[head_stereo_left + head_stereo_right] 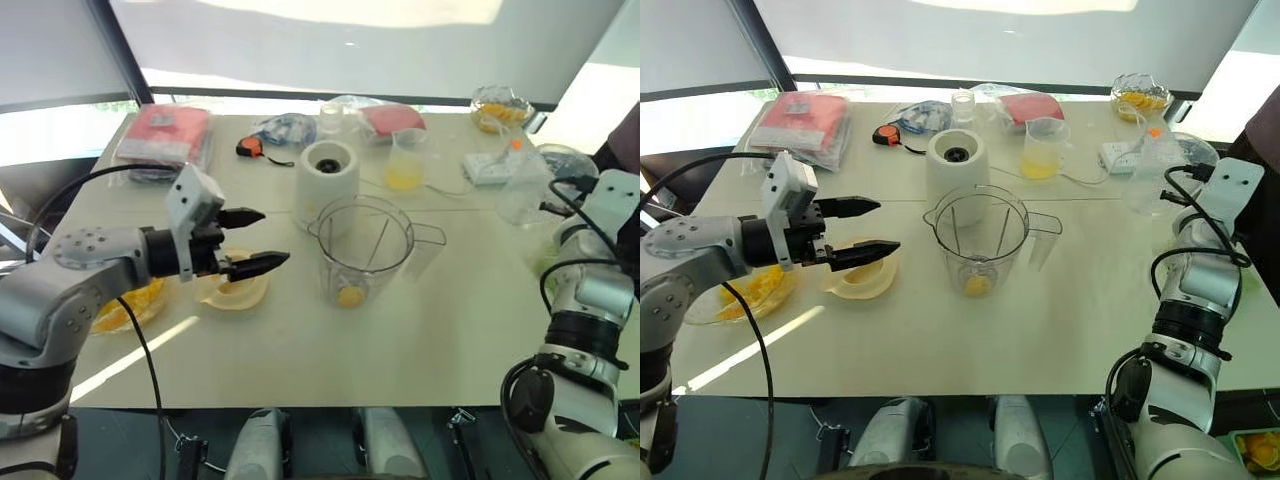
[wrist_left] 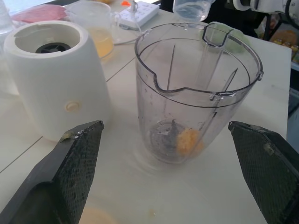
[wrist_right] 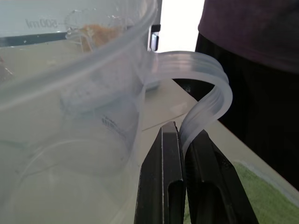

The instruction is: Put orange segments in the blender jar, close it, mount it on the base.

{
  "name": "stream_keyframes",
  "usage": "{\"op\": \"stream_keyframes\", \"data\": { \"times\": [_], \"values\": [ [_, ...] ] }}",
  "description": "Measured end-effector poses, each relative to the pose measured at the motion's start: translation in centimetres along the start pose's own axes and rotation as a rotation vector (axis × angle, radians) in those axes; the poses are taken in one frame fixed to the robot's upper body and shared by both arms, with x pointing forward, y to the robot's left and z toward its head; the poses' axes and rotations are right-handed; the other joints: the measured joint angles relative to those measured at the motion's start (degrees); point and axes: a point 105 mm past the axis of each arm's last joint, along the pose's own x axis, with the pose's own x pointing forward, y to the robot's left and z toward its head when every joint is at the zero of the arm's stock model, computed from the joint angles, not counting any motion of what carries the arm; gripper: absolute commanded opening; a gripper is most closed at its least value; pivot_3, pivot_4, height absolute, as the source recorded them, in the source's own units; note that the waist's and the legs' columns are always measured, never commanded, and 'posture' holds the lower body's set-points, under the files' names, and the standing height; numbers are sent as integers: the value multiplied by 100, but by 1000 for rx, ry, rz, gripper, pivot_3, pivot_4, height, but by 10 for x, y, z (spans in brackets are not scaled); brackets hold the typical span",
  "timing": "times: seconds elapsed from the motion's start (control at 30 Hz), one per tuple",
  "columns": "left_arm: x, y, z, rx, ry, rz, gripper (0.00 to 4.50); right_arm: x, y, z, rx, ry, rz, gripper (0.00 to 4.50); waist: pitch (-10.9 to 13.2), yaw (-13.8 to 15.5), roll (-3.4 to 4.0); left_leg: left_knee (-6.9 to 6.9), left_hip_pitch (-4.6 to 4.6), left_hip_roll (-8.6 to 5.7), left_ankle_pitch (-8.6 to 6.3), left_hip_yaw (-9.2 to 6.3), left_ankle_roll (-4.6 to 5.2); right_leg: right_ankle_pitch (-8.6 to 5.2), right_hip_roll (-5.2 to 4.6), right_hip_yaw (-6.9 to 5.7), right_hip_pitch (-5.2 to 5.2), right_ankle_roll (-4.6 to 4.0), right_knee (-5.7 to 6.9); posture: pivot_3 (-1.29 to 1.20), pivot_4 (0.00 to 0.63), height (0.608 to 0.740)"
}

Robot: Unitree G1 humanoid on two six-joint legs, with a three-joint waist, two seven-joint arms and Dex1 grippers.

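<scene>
Currently the blender jar (image 1: 364, 248), a tall clear plastic pitcher with side handle and pour spout, stands lidless at frame centre of the head views, upright on the cream table (image 1: 400, 350). Inside: one yellow-orange fruit segment (image 2: 188, 140) at the bottom, beside the blade hub. Jar walls otherwise clean.

Blender base (image 1: 327, 183), squat white cylinder with a black round coupling on top, sits just behind and left of the jar, close, not mounted.

Small clear beaker (image 1: 406, 160) upper centre-right holds pale yellow liquid. Wavy-edged glass bowl (image 1: 500, 108) at upper right holds orange pieces. Shallow clear dish (image 1: 735, 297) at lower left, partly behind the left arm, holds more orange segments. Pale yellow juicer cone (image 1: 862, 279) sits left of the jar, below the left gripper.

Left gripper (image 1: 258, 241), two black fingers, spread wide and empty, hovering above the table left of the jar, pointing at it.

Right gripper (image 3: 186, 154) at right edge of the table, fingers pinched together on the looped handle of a clear measuring jug (image 3: 70, 79); the jug has "500ml" marking. A person in dark clothing (image 3: 252, 60) stands just behind it.
</scene>
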Motion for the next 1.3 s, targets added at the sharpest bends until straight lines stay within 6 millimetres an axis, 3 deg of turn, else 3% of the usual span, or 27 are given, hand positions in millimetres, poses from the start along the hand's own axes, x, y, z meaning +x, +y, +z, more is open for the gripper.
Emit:
{"op": "stream_keyframes", "data": {
  "times": [0.27, 0.47, 0.6, 0.77, 0.8, 0.97, 1.13, 1.3],
  "values": [
    [-3, -1, -7, -13, 25, 29, 4500, -3, 19, -68, -42, 115, -56, 84, 0, 3, 1, -1, 1, 1, 0, 0, 0, 4, 3, 5, 1, 7, -1, 0, 150, 740],
    [-3, -1, -7, -12, 25, 37, 4500, -4, 28, -84, -36, 129, -51, 84, 0, 8, 0, -1, 0, 1, 0, -1, 0, 4, 3, 5, 2, 7, -4, 0, 150, 740],
    [-3, 0, -7, -12, 26, 38, 4500, -6, 25, -96, -27, 169, -77, 1458, 0, 10, 0, -1, 2, 2, 0, -3, 0, -2, 3, 4, 5, -4, -4, 0, 150, 740],
    [-3, 1, -8, -12, 27, 40, 4500, -8, 19, -101, -29, 174, -98, 4150, -3, -8, -5, 0, 13, 2, 0, -2, 0, -4, 3, 5, 15, -7, -4, 0, 150, 740],
    [-3, 1, -8, -12, 27, 42, 4500, -9, 17, -101, -33, 166, -101, 4481, -3, -12, -5, 0, 16, 3, 0, -2, 0, -4, 4, 5, 17, -7, -4, 0, 150, 740],
    [-3, 4, -7, -3, 28, 51, 4500, -15, 20, -101, -77, 143, -69, 4481, -3, -40, -5, -1, 17, 5, 0, -5, 0, -4, 9, 5, 17, -8, -1, 0, 150, 740],
    [-1, 9, -9, -12, 32, 59, 4500, -35, 30, -96, -146, 90, -5, 4481, -3, -22, -3, -6, 15, 10, 0, -7, 0, -5, 12, 5, 13, -6, -2, 0, 150, 740],
    [-1, 12, -11, -22, 31, 66, 4500, -50, 32, -78, -180, 13, 35, 4481, -2, 13, -3, -5, 16, 10, 0, -5, 0, -5, 11, 6, 12, -8, -2, 0, 150, 740]
  ]
}}
